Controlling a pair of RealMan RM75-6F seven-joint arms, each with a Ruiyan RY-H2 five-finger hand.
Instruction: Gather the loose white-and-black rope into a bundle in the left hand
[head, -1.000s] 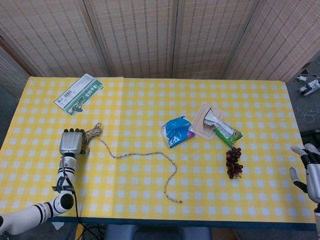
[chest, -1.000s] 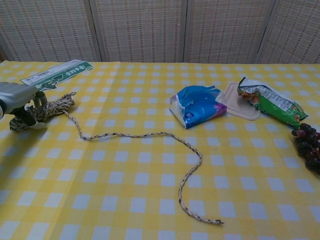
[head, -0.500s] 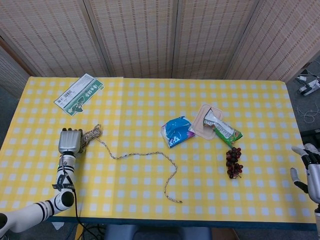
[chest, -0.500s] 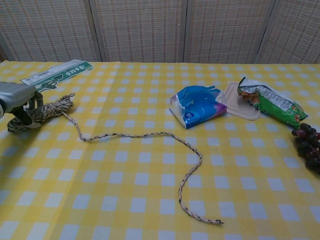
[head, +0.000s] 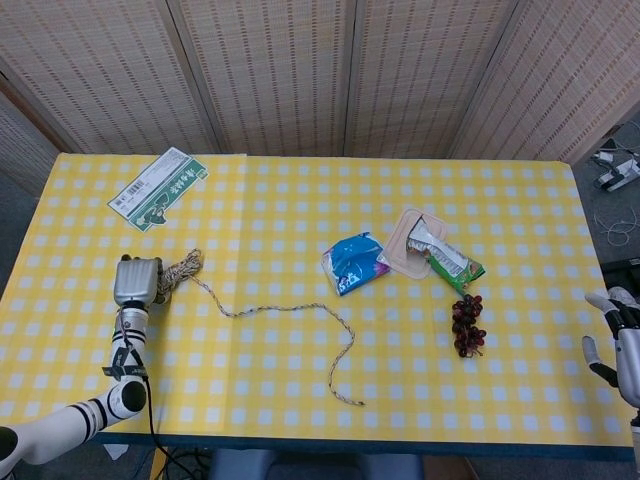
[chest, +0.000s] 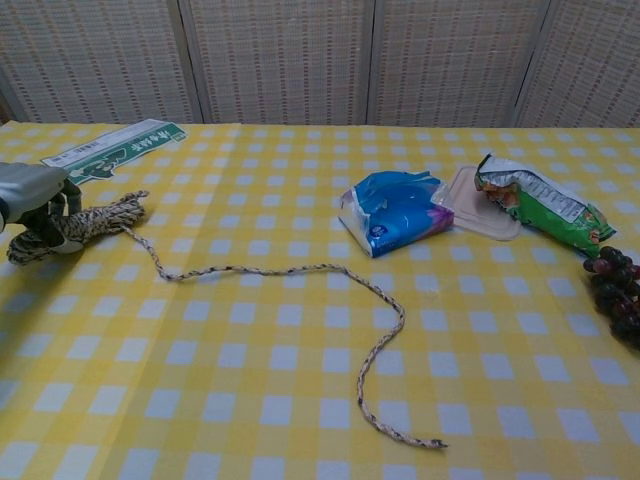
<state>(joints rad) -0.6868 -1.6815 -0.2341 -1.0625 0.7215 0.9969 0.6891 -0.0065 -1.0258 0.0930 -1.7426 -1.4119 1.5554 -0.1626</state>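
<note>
Left hand (head: 137, 281) gripping bundled rope (chest: 255, 268), tail loose

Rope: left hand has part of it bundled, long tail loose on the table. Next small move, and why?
Probably draw in another loop of rope with the left hand. That hand grips a bundle at one end; a long tail trails across the tablecloth to a free end near the front edge. The right hand sits open, far from the rope.

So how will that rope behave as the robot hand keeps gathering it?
Probably floppy: the rope lies in loose bends. Its free tail should drag lightly across the cloth. The bundle at the left robot hand could loosen, since coils stick out.
</note>
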